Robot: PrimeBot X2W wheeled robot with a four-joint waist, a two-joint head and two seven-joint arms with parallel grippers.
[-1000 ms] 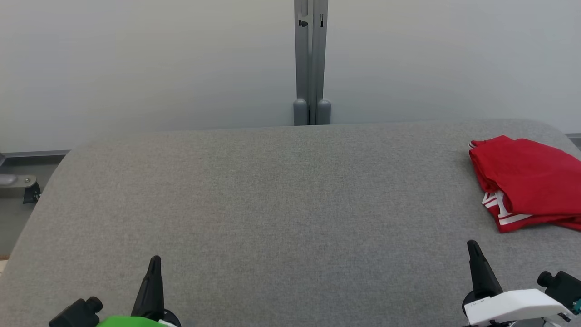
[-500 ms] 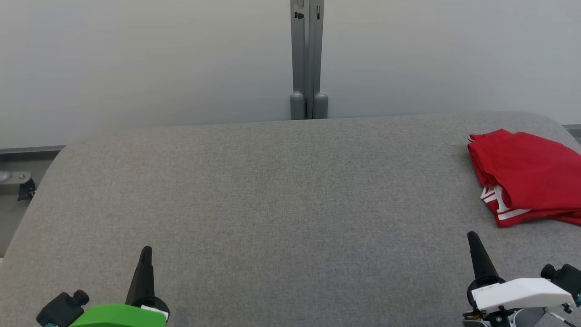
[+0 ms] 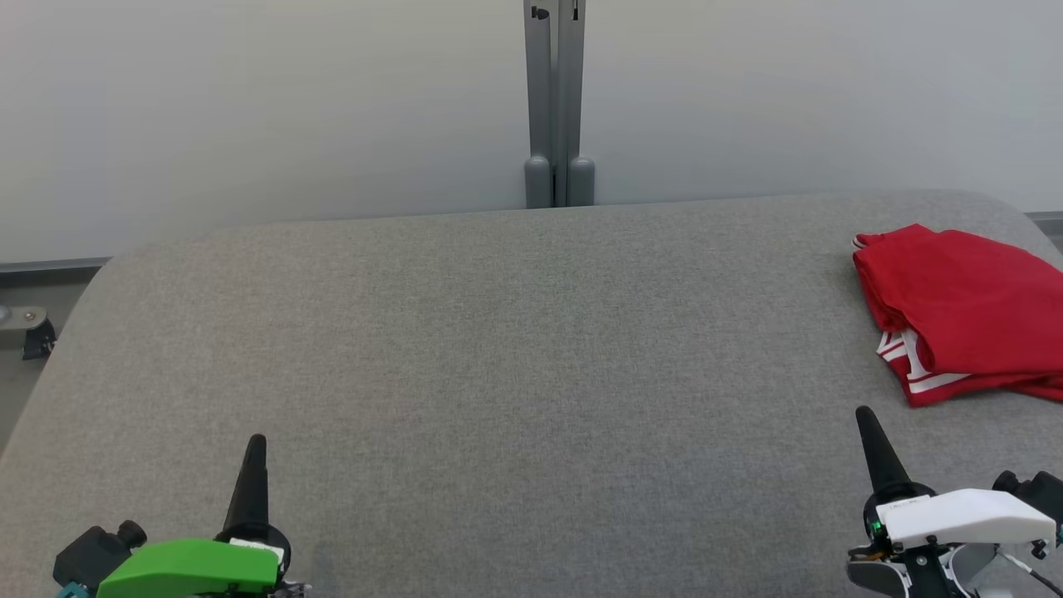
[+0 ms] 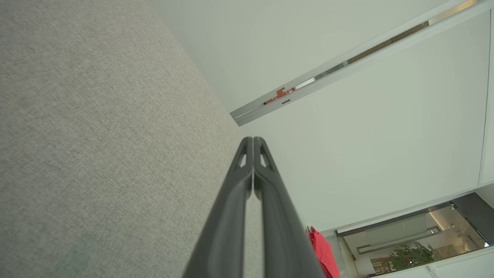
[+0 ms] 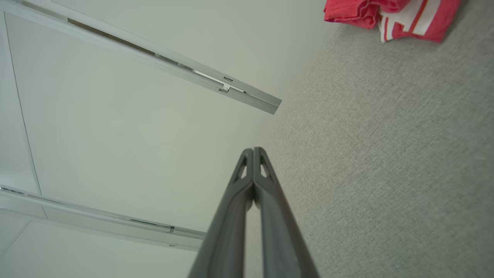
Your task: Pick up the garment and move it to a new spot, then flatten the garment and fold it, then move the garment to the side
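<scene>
The garment [image 3: 967, 311] is red with white stripes and lies folded in a compact bundle at the far right of the grey padded table [image 3: 515, 349], partly cut off by the frame edge. It also appears as the garment [image 5: 393, 17] in the right wrist view and as a thin red strip, the garment [image 4: 323, 255], in the left wrist view. My left gripper [image 3: 255, 444] is shut and empty at the lower left. My right gripper [image 3: 865, 415] is shut and empty at the lower right, a short way in front of the garment. Both pairs of fingertips press together, left gripper [image 4: 253, 139] and right gripper [image 5: 253, 150].
A grey vertical post [image 3: 558, 104] stands behind the table's far edge against a pale wall. The table's rounded corners fall away at far left and far right. A small metal bracket [image 3: 25, 328] sits beyond the left edge.
The whole head view has shifted, so the camera moved; table, post and garment sit lower-to-higher in frame. Both grippers stay shut and low, showing more of their bodies now.
</scene>
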